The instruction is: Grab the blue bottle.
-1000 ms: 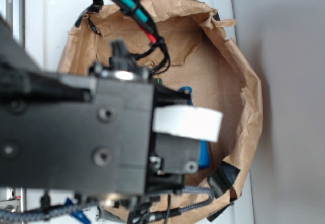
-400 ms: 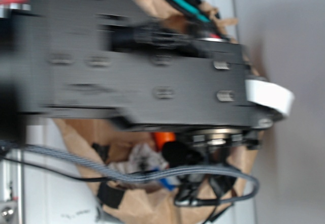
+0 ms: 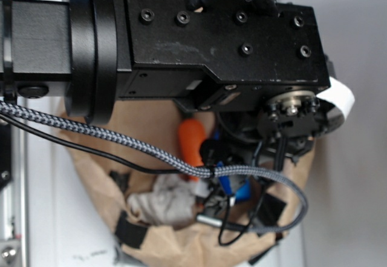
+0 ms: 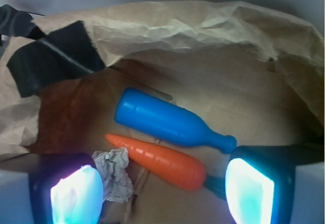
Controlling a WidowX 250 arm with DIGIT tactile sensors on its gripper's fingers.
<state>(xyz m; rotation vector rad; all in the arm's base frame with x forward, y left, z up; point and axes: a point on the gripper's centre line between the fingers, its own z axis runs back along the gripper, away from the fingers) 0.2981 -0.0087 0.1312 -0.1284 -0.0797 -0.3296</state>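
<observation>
On the exterior view my arm (image 3: 199, 43) blocks most of the paper bag (image 3: 97, 176); I glimpse only a bit of the blue bottle (image 3: 233, 185) beside the carrot (image 3: 190, 143).

On the wrist view the bottle (image 4: 167, 120) lies flat on the bag floor, the carrot (image 4: 162, 162) just beside it. My fingers (image 4: 162, 191) stand apart, holding nothing. If I descend here, I judge they could catch the carrot or the crumpled paper (image 4: 116, 172).
</observation>
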